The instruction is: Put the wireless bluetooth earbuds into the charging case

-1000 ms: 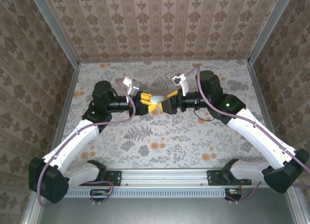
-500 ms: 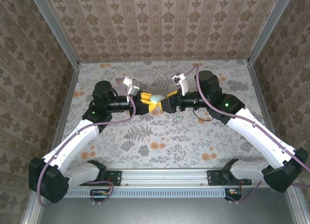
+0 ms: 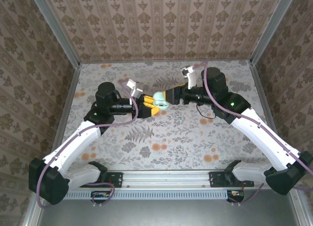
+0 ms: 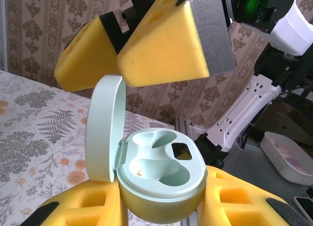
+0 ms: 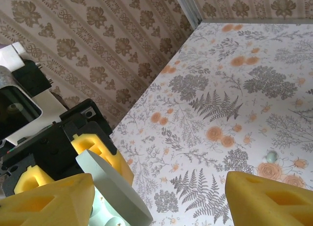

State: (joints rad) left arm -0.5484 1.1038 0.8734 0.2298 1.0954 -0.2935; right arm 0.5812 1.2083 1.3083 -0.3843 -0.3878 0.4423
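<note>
I see the case [image 3: 159, 97] held above mid-desk [image 3: 171, 138], between the two wrists. In the left wrist view its lid [image 4: 105, 128] stands upright, hinged open on the left. The wells face the camera, and the long axis runs forward between my left end effector's [image 4: 161, 214] pads, which are clamped on its base. The right end effector [image 4: 146, 55] is spread wide, one pad against the lid's top edge. The right wrist view adds a small pale round thing [image 5: 270, 156] lying on the desk. From above, both arms bend inward, wrists facing.
</note>
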